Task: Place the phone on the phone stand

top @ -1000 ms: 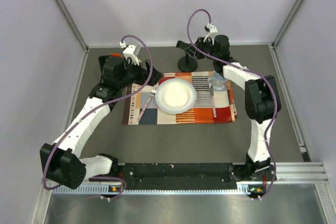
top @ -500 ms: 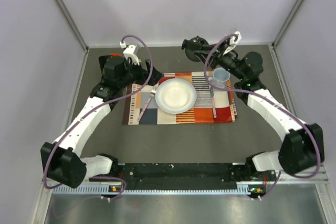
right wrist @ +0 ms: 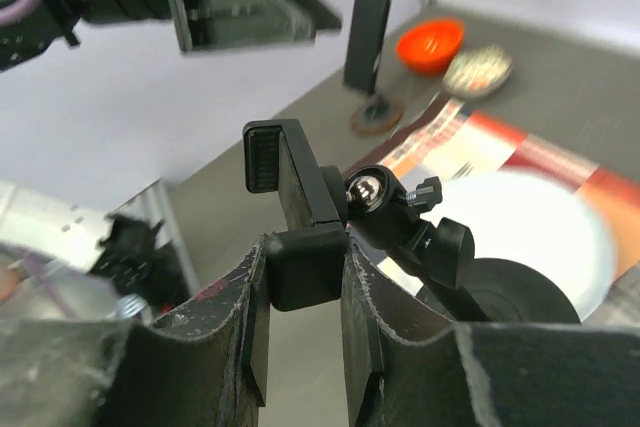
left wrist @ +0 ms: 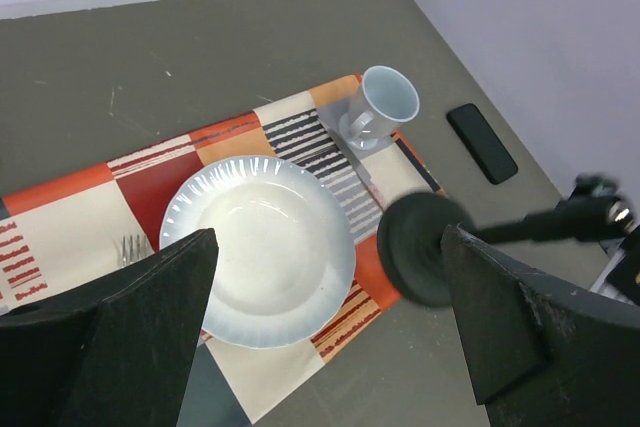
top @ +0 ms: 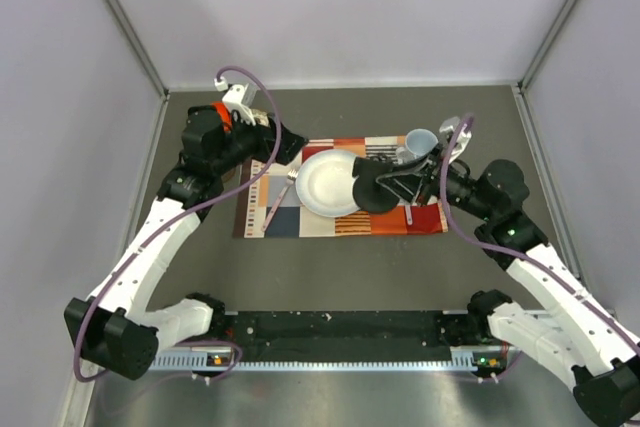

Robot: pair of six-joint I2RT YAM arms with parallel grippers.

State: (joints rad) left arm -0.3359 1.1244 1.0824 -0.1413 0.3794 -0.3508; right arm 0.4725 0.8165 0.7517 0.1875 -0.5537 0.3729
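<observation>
The phone (left wrist: 482,142) lies flat on the table to the right of the placemat, beyond the mug; I cannot find it in the top view. A tilted plate on a round brown disc shows far off in the right wrist view. My right gripper (right wrist: 303,247) (top: 420,179) is shut on the clamp head of the black round-based phone stand (top: 375,187). It holds it tilted in the air over the placemat, next to the plate. My left gripper (left wrist: 325,327) (top: 280,142) hangs open and empty above the plate's left side.
A patterned placemat (top: 300,222) carries a white plate (top: 325,182), a fork (top: 272,207), a pale blue mug (top: 420,140) and a knife (top: 408,212). An orange bowl (right wrist: 430,44) and a small round dish (right wrist: 478,69) sit near the brown disc. Grey walls close in the sides and back.
The right arm has swung from the back of the table toward the front right, carrying the black phone stand to above the placemat beside the plate. The left arm has shifted a little.
</observation>
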